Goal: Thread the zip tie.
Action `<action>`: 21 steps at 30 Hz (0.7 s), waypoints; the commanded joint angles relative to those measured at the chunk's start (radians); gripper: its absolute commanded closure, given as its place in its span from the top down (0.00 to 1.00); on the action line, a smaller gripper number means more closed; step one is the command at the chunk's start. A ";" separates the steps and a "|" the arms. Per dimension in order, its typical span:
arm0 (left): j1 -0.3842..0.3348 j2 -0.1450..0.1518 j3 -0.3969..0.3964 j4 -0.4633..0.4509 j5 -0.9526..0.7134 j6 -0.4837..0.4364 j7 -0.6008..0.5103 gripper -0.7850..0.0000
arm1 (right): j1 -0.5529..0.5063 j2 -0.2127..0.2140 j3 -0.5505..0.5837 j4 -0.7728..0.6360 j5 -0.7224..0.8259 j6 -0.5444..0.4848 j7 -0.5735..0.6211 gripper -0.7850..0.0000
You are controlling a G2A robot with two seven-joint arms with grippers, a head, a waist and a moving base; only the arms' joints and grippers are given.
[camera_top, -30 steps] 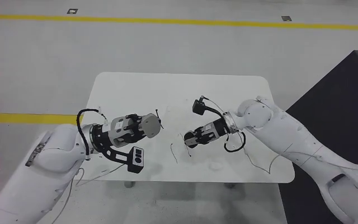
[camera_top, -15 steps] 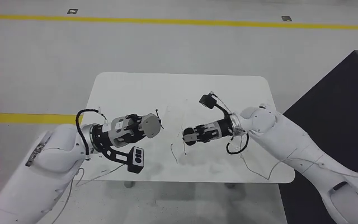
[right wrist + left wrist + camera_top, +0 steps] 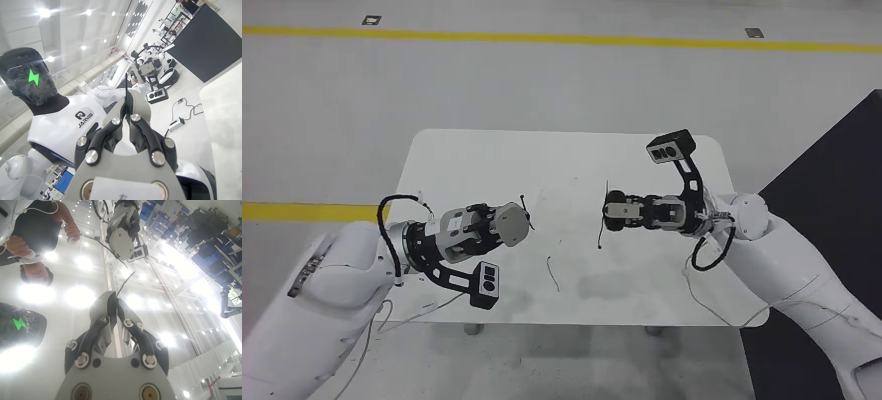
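Above tabletop (image 3: 492, 160) centre, left fingers (image 3: 100, 308) clamped on first zip tie (image 3: 123, 284), right fingers (image 3: 140, 106) clamped on second zip tie (image 3: 126, 83), tips apart.

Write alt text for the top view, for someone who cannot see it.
Above a white table, the right gripper is shut on a hanging black zip tie and faces the left gripper, which is shut on a second tie. A thin dark strand lies on the table between them.
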 commanded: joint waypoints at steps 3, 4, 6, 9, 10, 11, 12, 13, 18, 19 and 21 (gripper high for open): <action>0.000 0.000 0.000 0.000 0.000 0.000 0.000 0.00 | -0.001 0.000 0.003 0.001 -0.001 -0.002 -0.002 0.00; 0.000 0.000 0.000 0.000 0.000 0.000 0.000 0.00 | -0.001 0.000 0.003 0.001 -0.001 -0.002 -0.002 0.00; 0.000 0.000 0.000 0.000 0.000 0.000 0.000 0.00 | -0.001 0.000 0.003 0.001 -0.001 -0.002 -0.002 0.00; 0.000 0.000 0.000 0.000 0.000 0.000 0.000 0.00 | -0.001 0.000 0.003 0.001 -0.001 -0.002 -0.002 0.00; 0.000 0.000 0.000 0.000 0.000 0.000 0.000 0.00 | -0.004 -0.001 0.004 -0.001 0.000 0.001 -0.009 0.00; 0.007 -0.002 0.003 -0.003 -0.026 -0.009 -0.014 0.00 | -0.014 -0.002 0.007 -0.011 -0.004 0.006 -0.030 0.00; 0.019 -0.005 0.014 -0.010 -0.093 -0.024 -0.028 0.00 | -0.021 -0.003 0.014 -0.014 -0.018 0.001 -0.043 0.00; 0.025 -0.007 0.025 -0.015 -0.179 -0.035 -0.026 0.00 | -0.028 -0.004 0.020 -0.017 -0.029 -0.004 -0.053 0.00; 0.023 -0.015 0.029 -0.001 -0.432 -0.093 0.025 0.00 | -0.054 -0.015 0.052 -0.035 -0.011 -0.045 -0.063 0.00; 0.023 -0.016 0.023 0.009 -0.438 -0.095 0.020 0.00 | -0.060 -0.017 0.057 -0.035 -0.005 -0.046 -0.057 0.00; 0.033 -0.020 0.028 0.014 -0.416 -0.091 0.008 0.00 | -0.069 -0.021 0.066 -0.036 0.004 -0.048 -0.048 0.00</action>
